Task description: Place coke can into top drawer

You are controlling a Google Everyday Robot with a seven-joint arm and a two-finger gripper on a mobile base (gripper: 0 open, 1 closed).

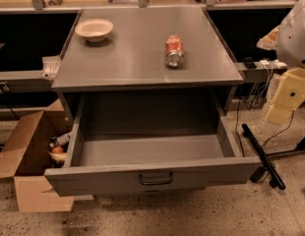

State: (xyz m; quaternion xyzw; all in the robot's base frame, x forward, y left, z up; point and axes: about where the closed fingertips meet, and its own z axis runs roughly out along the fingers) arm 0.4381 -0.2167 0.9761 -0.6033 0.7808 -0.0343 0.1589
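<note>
The coke can lies on its side on the grey cabinet top, right of centre, with its silver end facing me. The top drawer is pulled out wide below it, and its inside shows nothing in it. A small dark bar handle sits at the centre of the drawer's front panel. My gripper hangs at the far right edge of the view, beside the cabinet higher than its top. It is well to the right of the can and touches nothing.
A cream bowl stands at the back left of the cabinet top. An open brown cardboard box with some items in it sits on the floor to the left of the drawer. A black stand leg and cables lie on the floor at the right.
</note>
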